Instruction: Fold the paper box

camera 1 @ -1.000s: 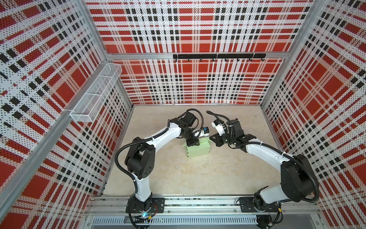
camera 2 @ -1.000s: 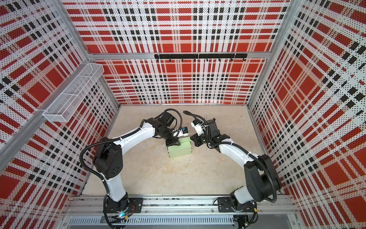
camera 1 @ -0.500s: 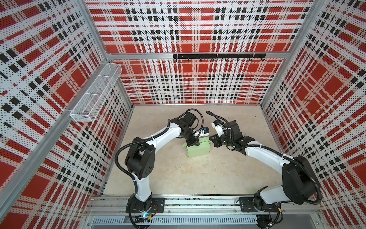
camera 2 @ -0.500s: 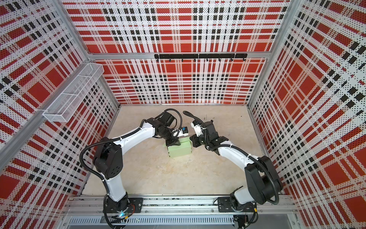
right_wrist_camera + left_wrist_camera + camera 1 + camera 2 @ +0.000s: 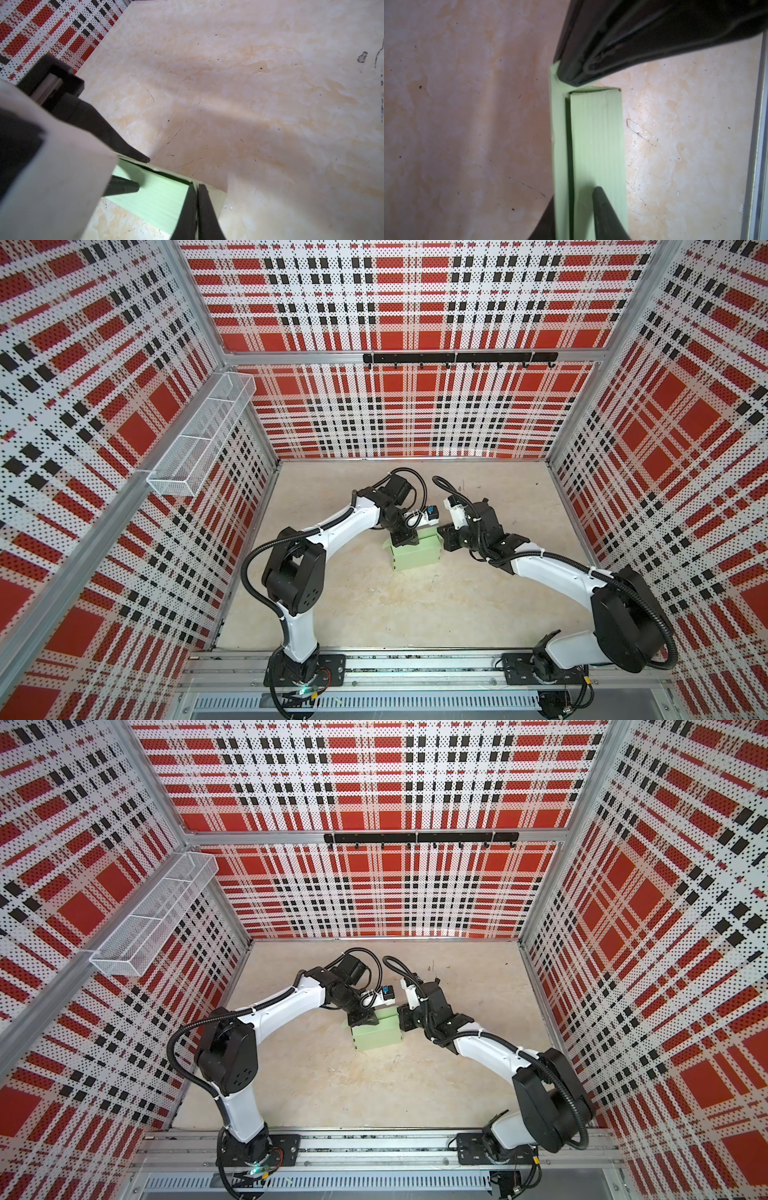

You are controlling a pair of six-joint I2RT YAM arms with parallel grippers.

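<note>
A cell walled in red, black and white plaid is seen from above, with a mottled beige stone-look surface (image 5: 374,605) at the bottom. On the left wall hangs a white wire-mesh basket (image 5: 199,439). Nothing can be made out inside it.

Left of centre, a white-and-black arm reaches in, and the left tool (image 5: 403,537) sits over the far left part of the box. In the left wrist view its black fingers (image 5: 602,207) stand a narrow way apart, one on either side of an upright green wall. Whether they actually clamp it cannot be told.

At the centre of the surface sits the paper box (image 5: 415,558), a small pale mint-green carton of thin cardboard. It is mostly formed, its long side faces the camera, and a small flap shows at its left end. It looks very light and easily creased, and it would likely slide on the smooth surface if pushed from one side only. It seems best taken by a wall edge or flap near a fold line while the other arm braces it.

To the right, the right tool (image 5: 442,538) meets the box's right end. In the right wrist view its two fingers (image 5: 207,212) are closed together. Whether a thin card edge is pinched between them is hidden. In both top views the arms cover the box's top and far side, and the wrist views cut off most of it.
</note>
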